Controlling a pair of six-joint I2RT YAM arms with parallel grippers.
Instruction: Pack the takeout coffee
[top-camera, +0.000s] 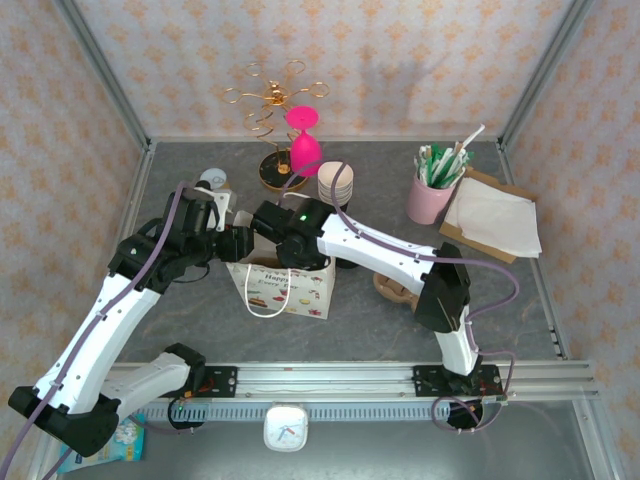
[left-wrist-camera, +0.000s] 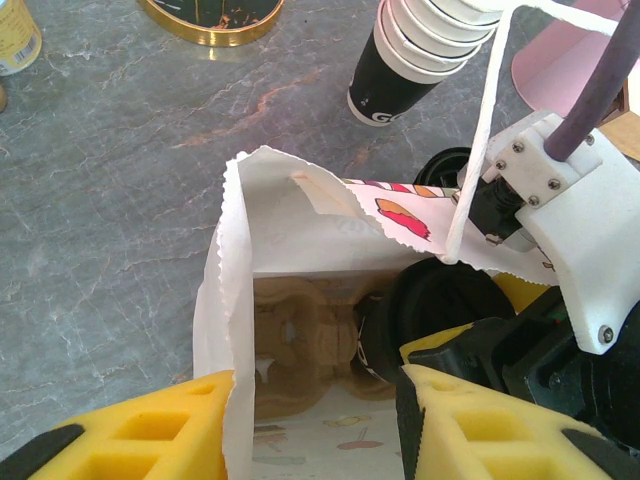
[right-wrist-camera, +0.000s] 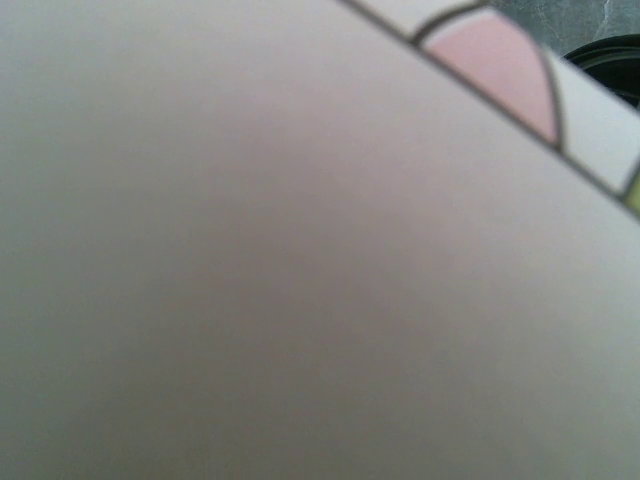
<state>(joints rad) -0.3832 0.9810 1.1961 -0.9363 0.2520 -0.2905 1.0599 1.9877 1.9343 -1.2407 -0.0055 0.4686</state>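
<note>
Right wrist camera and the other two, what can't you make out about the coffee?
- Right wrist view: what looks like the paper bag is too close, a pale blur; nothing is readable.
- Top view: the left arm and right arm cover the bag's mouth, hiding what's inside.
- Left wrist view: the black lid hides part of the cup below it; whether the right gripper is shut is unclear.
</note>
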